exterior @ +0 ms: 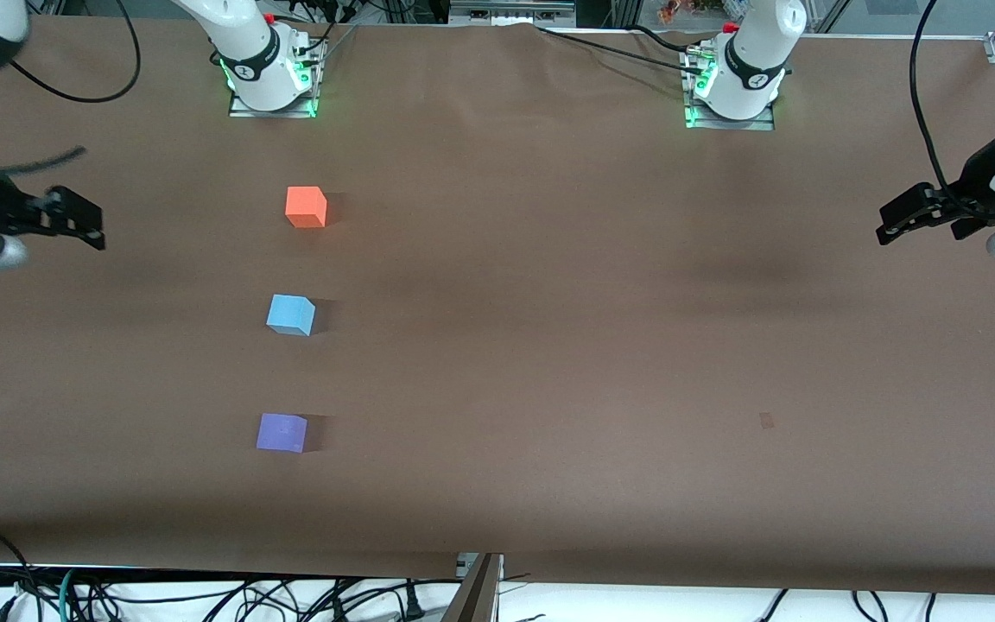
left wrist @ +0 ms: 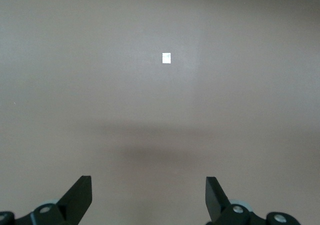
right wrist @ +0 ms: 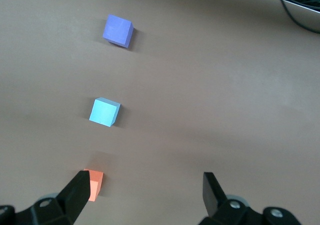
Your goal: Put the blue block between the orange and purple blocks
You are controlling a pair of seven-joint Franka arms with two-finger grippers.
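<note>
The orange block (exterior: 306, 207), the blue block (exterior: 291, 314) and the purple block (exterior: 282, 432) lie apart in a line on the brown table. The blue block sits between the other two, with the orange farthest from the front camera and the purple nearest. My right gripper (exterior: 90, 223) is open and empty, up in the air over the right arm's end of the table, away from the blocks. Its wrist view shows the purple block (right wrist: 118, 30), the blue block (right wrist: 105, 112) and the orange block (right wrist: 95, 183). My left gripper (exterior: 888, 225) is open and empty over the left arm's end.
The brown table cover (exterior: 549, 345) is bare around the blocks. A small tape mark (exterior: 766, 421) lies toward the left arm's end and shows as a white patch (left wrist: 167, 58) in the left wrist view. Cables hang at the table's near edge.
</note>
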